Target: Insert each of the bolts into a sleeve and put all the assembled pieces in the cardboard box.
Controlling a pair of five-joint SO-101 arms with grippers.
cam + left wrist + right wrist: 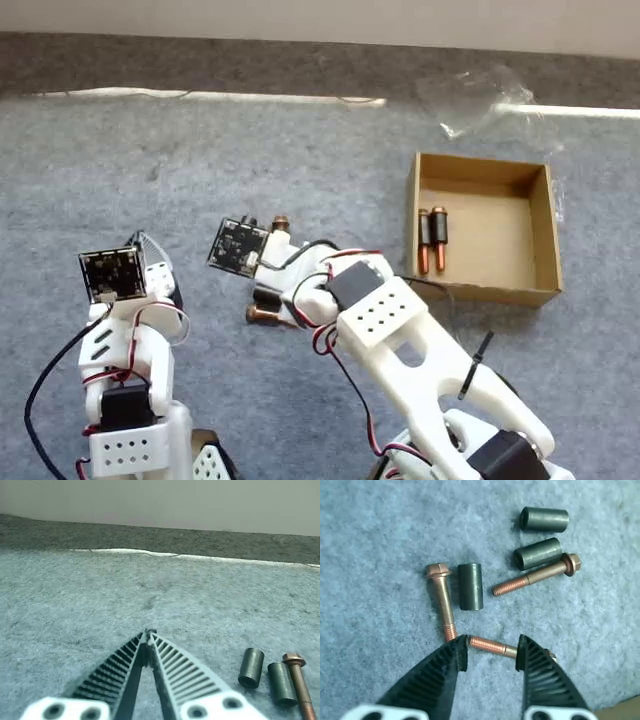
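My right gripper (491, 652) is open just above the grey mat, its fingertips on either side of a copper bolt (487, 645) lying across the gap. Beyond it lie a second bolt (444, 600) beside a dark sleeve (470, 586), and a third bolt (535, 574) against another sleeve (537, 553). A third sleeve (544, 519) lies farthest off. My left gripper (148, 632) is shut and empty, over bare mat, with two sleeves (251, 667) and a bolt (299, 685) off to its side. The cardboard box (545, 215) holds two assembled pieces (431, 240).
The right arm (400, 330) stretches from the front edge to the table's middle, over the loose parts. The left arm (125, 350) stands at the front left. A crumpled clear plastic bag (475, 100) lies behind the box.
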